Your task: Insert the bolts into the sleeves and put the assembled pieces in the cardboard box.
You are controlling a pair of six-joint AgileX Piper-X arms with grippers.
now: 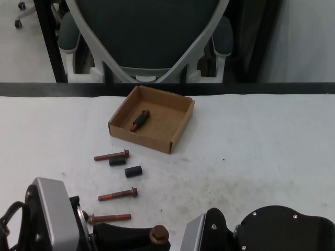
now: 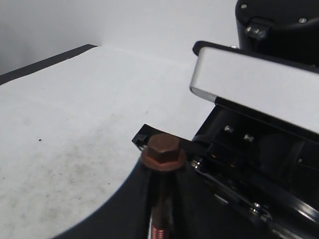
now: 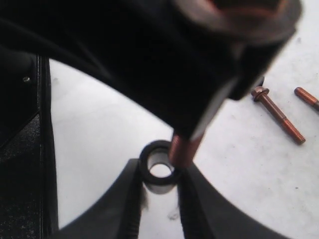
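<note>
My left gripper is shut on a rusty bolt, whose hex head pokes out past the fingers. My right gripper is shut on a black sleeve with its bore facing the camera. The bolt's threaded tip meets the sleeve's rim, beside the hole. Both grippers sit at the bench's near edge. Three loose bolts and two loose sleeves lie left of centre. The cardboard box behind them holds one assembled piece.
The right arm's body fills the near right corner, close to the left gripper. White bench surface lies free to the right of the box. An office chair stands beyond the bench's far edge.
</note>
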